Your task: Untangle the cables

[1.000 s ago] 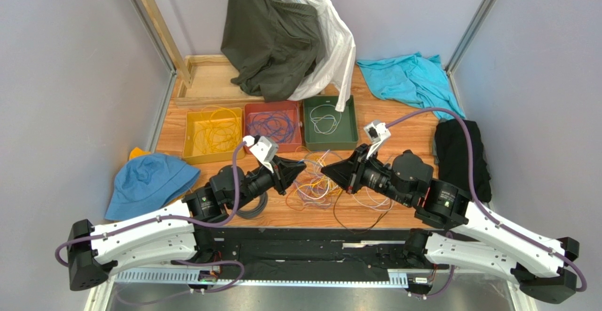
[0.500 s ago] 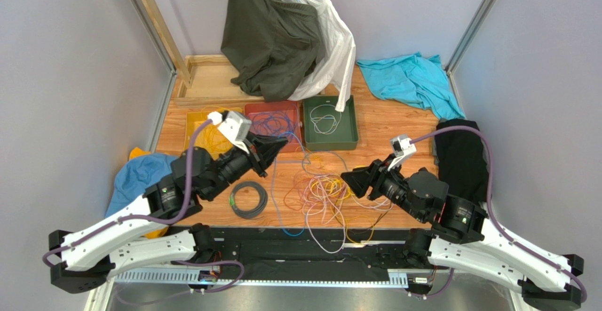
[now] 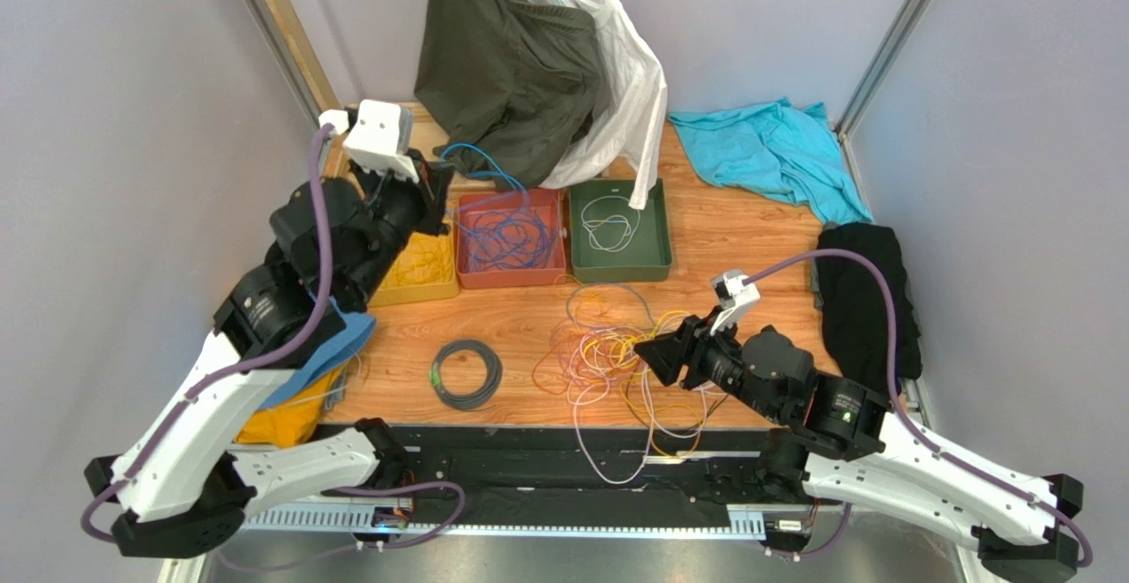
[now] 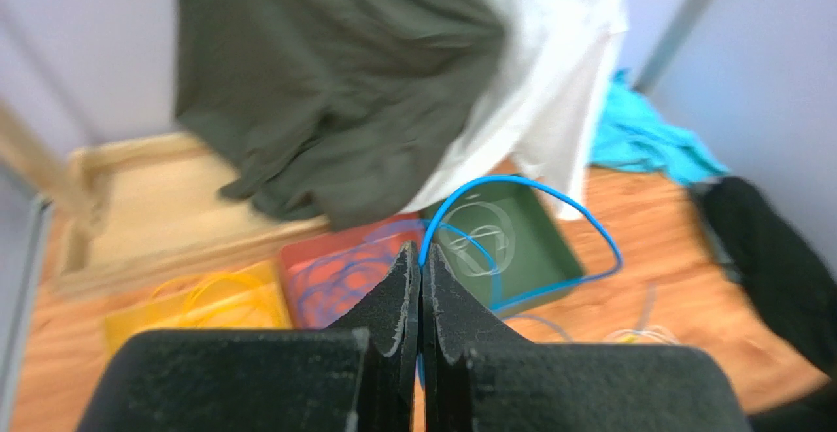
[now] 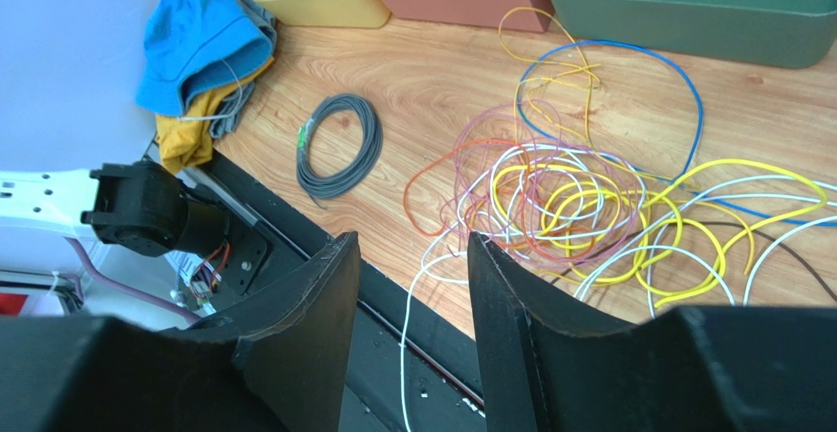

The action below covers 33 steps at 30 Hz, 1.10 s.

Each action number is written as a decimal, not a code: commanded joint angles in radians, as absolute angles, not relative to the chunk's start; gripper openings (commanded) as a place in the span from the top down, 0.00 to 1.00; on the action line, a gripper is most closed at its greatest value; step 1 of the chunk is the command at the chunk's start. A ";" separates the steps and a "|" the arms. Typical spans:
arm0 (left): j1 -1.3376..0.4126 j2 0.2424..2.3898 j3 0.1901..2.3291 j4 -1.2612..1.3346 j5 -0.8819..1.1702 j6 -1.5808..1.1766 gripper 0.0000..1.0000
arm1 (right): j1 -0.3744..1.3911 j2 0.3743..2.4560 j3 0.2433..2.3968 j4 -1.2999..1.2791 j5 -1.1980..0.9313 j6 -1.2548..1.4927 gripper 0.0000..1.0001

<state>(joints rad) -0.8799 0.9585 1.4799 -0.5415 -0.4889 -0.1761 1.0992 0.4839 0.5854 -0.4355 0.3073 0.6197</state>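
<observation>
While L gripper [image 4: 420, 267] pinches blue cable [image 4: 530, 183] over red tray [image 3: 512, 282], R gripper [image 5: 413, 246] gapes above tangle [image 5: 580, 207] nr grey coil [image 5: 306, 172].

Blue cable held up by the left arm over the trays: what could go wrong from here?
1. The blue cable is pinched near the tips of the shut left end effector. Its loop spreads toward the green tray, so it might land there instead of the red tray.
2. The open right end effector hovers over the tangled pile. Closing there could catch several strands at once.
</observation>
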 commanded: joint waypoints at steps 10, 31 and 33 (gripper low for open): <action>-0.562 1.285 1.577 -0.578 -0.289 -0.258 1.00 | 1.106 0.355 0.563 -0.465 0.324 0.617 0.53; -0.434 1.678 1.451 -0.308 -0.232 -0.345 1.00 | 1.104 0.172 0.523 -0.584 0.460 0.609 0.56; -0.434 1.697 1.444 -0.307 -0.233 -0.344 1.00 | 1.106 0.184 0.520 -0.581 0.463 0.607 0.56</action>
